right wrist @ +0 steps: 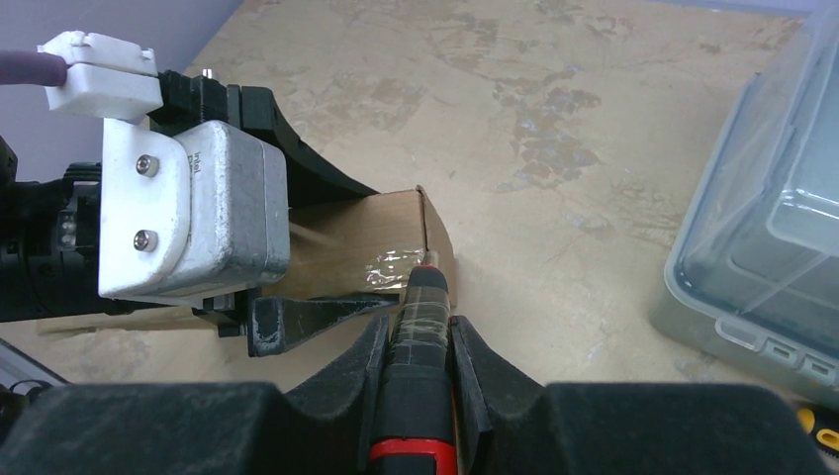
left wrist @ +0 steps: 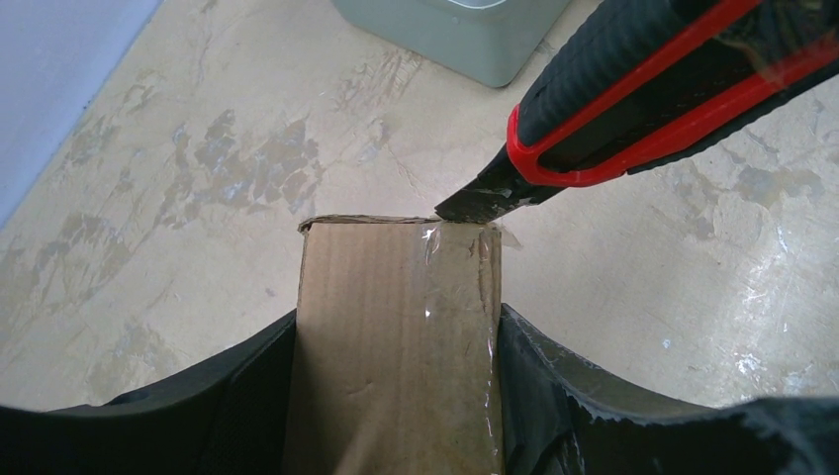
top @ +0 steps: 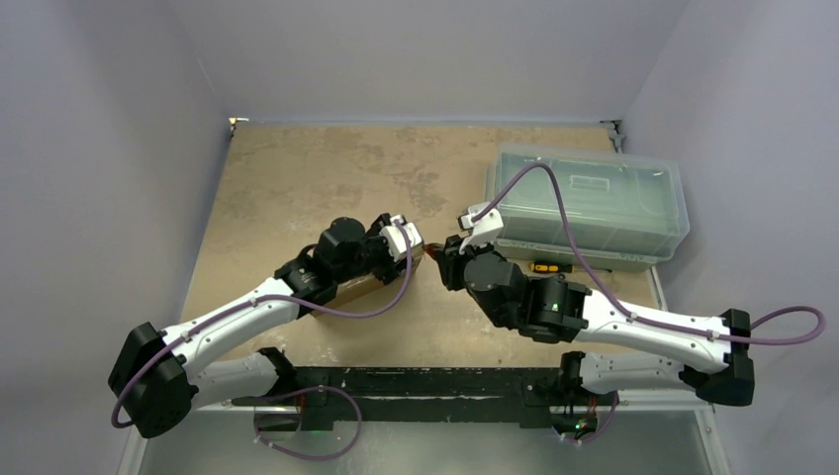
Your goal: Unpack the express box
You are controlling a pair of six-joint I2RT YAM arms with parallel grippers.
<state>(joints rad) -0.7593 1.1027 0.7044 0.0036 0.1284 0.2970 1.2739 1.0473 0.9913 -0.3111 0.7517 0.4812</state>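
The left gripper [left wrist: 396,341] is pinching the express box [left wrist: 381,267] on the table [top: 297,178], while the right gripper [right wrist: 420,341] is clamping a utility knife [left wrist: 633,109], blade at the taped corner; it should be slicing shallowly along the tape [left wrist: 457,252]

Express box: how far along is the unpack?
Done: the left gripper is clamped on the express box, and the right gripper holds a red-and-black utility knife. In hand: the blade tip sits at the box's top corner, so cutting looks barely started. Left: slit the tape, lift the flap, take out the contents. The box looks closed and nothing is out.
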